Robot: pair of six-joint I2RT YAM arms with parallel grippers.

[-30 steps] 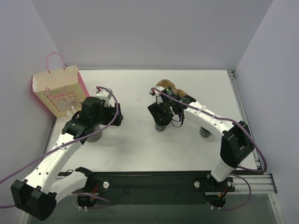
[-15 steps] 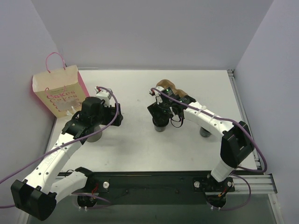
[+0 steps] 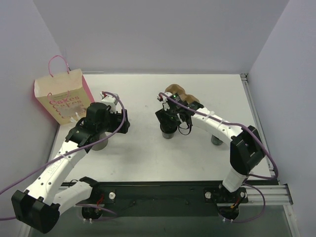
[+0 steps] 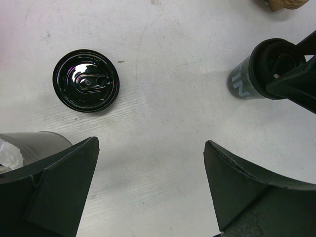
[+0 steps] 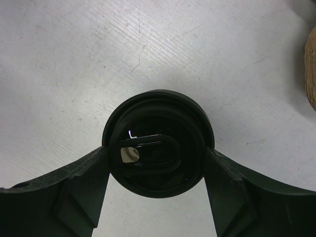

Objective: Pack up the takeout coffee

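The takeout coffee (image 3: 169, 131), a small grey cup with a black lid (image 5: 158, 143), stands upright at mid-table. My right gripper (image 3: 169, 122) reaches down over it. In the right wrist view the right gripper (image 5: 158, 150) has both fingers pressed against opposite sides of the lid. The cup also shows in the left wrist view as the takeout coffee (image 4: 243, 79). My left gripper (image 4: 151, 148) hovers open over bare table to the left, nothing between its fingers; in the top view this left gripper (image 3: 121, 126) lies well left of the cup.
A pink-and-cream paper bag (image 3: 61, 101) stands at the far left. A loose black lid (image 4: 86, 80) lies flat ahead of the left gripper. A lidless grey cup (image 3: 100, 143) sits under the left arm, another cup (image 3: 216, 139) under the right arm. A brown item (image 3: 177, 91) lies behind the coffee.
The right gripper's fingers have narrowed onto the coffee's lid, and the right arm has shifted slightly left. The left arm has not moved.
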